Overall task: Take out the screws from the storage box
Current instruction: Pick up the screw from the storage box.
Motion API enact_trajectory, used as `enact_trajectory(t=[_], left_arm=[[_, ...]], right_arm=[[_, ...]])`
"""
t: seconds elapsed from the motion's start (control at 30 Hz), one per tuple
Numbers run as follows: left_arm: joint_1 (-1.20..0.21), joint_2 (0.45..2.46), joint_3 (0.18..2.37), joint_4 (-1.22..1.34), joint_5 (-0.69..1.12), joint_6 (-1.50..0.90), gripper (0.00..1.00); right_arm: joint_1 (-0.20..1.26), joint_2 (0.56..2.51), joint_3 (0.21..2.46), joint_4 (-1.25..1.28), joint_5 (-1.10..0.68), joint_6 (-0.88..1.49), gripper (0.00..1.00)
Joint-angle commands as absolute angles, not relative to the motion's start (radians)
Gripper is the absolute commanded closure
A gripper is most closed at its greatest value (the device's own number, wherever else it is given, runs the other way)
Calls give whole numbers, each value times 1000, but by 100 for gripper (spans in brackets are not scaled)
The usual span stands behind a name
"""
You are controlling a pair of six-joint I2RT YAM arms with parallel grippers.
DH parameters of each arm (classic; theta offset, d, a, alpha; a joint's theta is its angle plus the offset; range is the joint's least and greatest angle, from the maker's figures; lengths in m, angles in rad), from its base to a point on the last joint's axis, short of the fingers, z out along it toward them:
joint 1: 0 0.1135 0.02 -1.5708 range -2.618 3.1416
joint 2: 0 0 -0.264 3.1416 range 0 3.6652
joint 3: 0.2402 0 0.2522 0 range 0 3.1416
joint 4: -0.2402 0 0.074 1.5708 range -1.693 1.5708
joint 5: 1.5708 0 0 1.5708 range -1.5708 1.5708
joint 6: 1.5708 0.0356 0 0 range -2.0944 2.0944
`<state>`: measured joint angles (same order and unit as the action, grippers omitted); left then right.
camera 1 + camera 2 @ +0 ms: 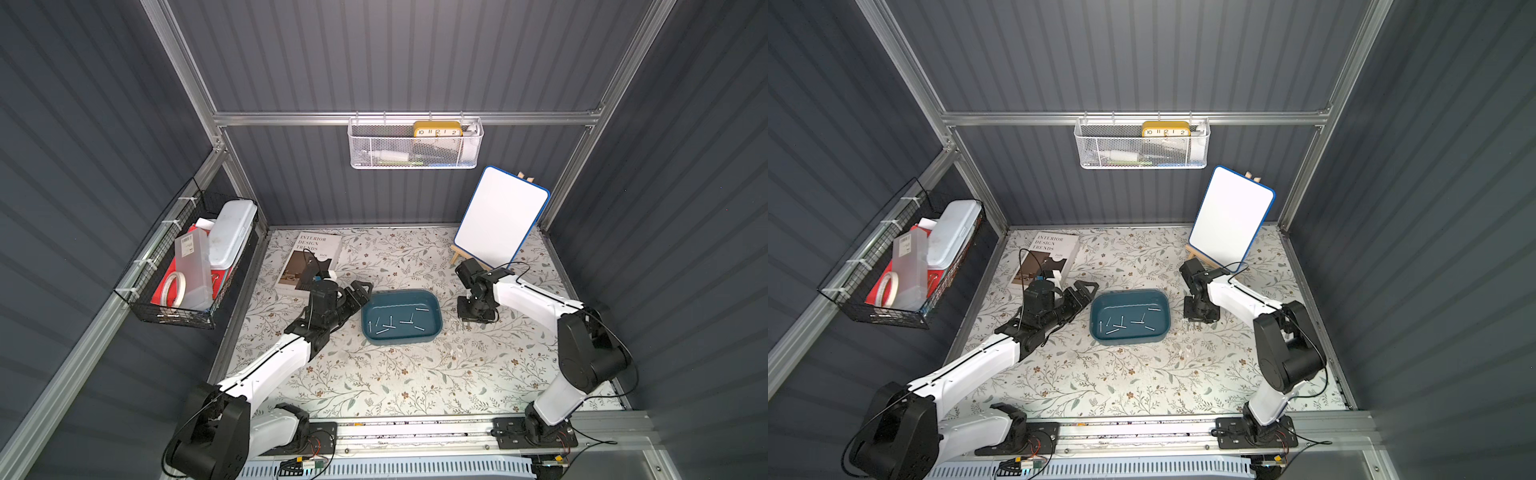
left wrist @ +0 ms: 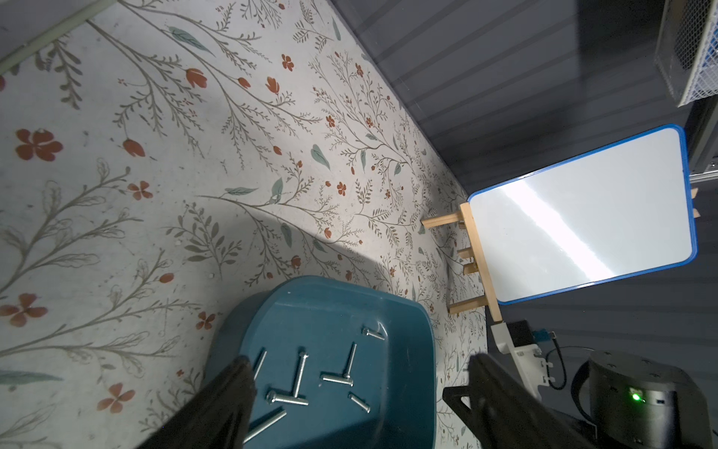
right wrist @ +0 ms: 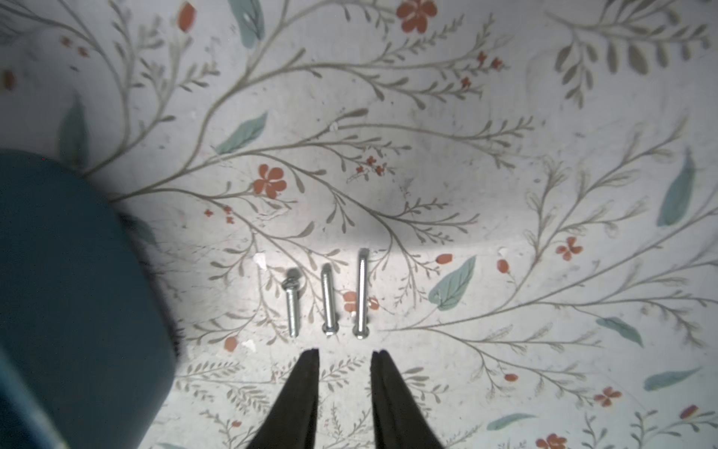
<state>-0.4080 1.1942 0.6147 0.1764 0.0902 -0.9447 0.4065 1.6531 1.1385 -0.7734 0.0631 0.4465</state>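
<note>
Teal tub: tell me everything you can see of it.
The tub is a shallow teal plastic rectangle with rounded corners, open-topped, sitting flat on the table. Several loose silver screws lie scattered on its floor. The open left gripper sits at one short end; contact unclear.

shiny metal screws (image 3: 328,299), smooth teal storage box (image 1: 386,305), probably plastic

Pale hardcover book (image 1: 297,266) lying below-left of white mesh wall basket (image 1: 386,145) read "INTERIOR DESIGN TRENDS", yellow rectangular clock (image 1: 437,129) inside that basket showed 10, 11, 12, 1, 2
</note>
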Motion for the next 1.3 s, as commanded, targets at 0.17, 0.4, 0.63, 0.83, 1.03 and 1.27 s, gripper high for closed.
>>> enact_trajectory(t=[0.17,0.4,0.63,0.83,1.03,1.27], left_arm=[[-411,1134,653,120,68,-971,11],[-411,1123,674,121,53,-976,11],[-411,1089,634,155,65,-1003,11],[-411,1055,549,203,99,-1016,11],[-411,1063,529,213,105,-999,11],[-411,1097,530,210,99,-963,11]], right_arm=[[405,1426,1125,-756,20,463,72],[406,1309,1127,-792,1,466,70],[496,1335,1187,-859,25,509,69],[672,1478,1313,-883,119,547,67],[781,1733,1519,-943,141,548,66],[811,1928,1644,-952,117,623,65]])
